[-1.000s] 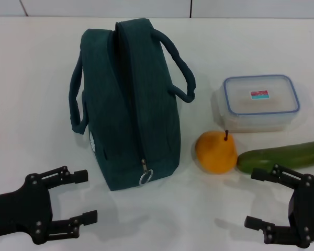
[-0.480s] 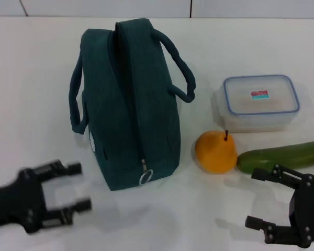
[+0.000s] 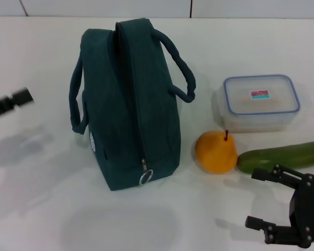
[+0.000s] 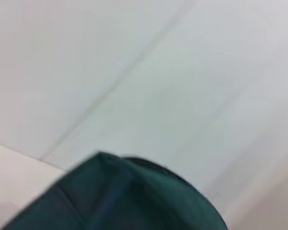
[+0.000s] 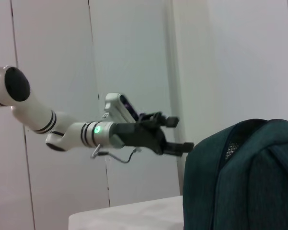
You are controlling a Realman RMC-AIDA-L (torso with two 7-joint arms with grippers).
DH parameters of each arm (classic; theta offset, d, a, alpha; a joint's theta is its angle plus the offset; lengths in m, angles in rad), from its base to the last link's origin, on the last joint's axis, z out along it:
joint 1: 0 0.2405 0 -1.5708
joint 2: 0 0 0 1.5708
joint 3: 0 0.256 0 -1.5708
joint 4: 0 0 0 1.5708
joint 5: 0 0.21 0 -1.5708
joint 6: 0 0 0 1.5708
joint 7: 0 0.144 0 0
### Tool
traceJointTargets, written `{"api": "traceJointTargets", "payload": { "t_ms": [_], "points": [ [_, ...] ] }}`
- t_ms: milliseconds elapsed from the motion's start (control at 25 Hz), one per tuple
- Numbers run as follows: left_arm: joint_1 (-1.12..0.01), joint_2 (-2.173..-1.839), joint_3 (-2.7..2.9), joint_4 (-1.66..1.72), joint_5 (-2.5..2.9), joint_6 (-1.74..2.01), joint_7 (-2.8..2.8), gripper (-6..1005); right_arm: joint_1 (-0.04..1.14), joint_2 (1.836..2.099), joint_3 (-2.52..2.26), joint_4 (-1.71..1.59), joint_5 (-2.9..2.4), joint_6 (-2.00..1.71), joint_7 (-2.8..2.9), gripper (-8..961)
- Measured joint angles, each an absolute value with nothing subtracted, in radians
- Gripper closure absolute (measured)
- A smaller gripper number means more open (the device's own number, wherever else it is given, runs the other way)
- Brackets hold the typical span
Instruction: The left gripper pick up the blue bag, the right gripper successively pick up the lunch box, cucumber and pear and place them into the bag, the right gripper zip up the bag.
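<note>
Currently the left gripper (image 5: 180, 133), fingers spread, hangs raised beside the upright blue bag (image 3: 128, 104).

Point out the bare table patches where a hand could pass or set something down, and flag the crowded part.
Free: the table left of the blue bag, and the front strip between the bag and the right hand. The far edge behind the lunch box is bare too. Crowded: right of the bag, where pear, cucumber and lunch box sit close together.
</note>
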State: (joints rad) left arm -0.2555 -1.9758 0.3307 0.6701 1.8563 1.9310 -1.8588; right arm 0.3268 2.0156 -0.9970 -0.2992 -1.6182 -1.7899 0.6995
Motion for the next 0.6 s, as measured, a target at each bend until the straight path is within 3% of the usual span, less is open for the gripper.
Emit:
{"api": "traceJointTargets", "payload": {
  "t_ms": [160,400,600],
  "points": [
    [-0.309,-1.99,0.33,0.813,1.912,1.889,-2.089,185,0.331,2.016,-0.997,-0.299,-1.618,-1.788,0.7,100],
    [-0.401,-2.057,0.401,1.165,2.046,1.868,-2.398,185,0.334,2.017,-0.994,-0.299,-1.618,-1.787,0.7,100],
    [-0.466,-2.045,0.589,1.337,2.095,1.862,-2.617,185,0.336,2.017,-0.997,-0.299,-1.618,-1.787,0.698,101]
  ]
}}
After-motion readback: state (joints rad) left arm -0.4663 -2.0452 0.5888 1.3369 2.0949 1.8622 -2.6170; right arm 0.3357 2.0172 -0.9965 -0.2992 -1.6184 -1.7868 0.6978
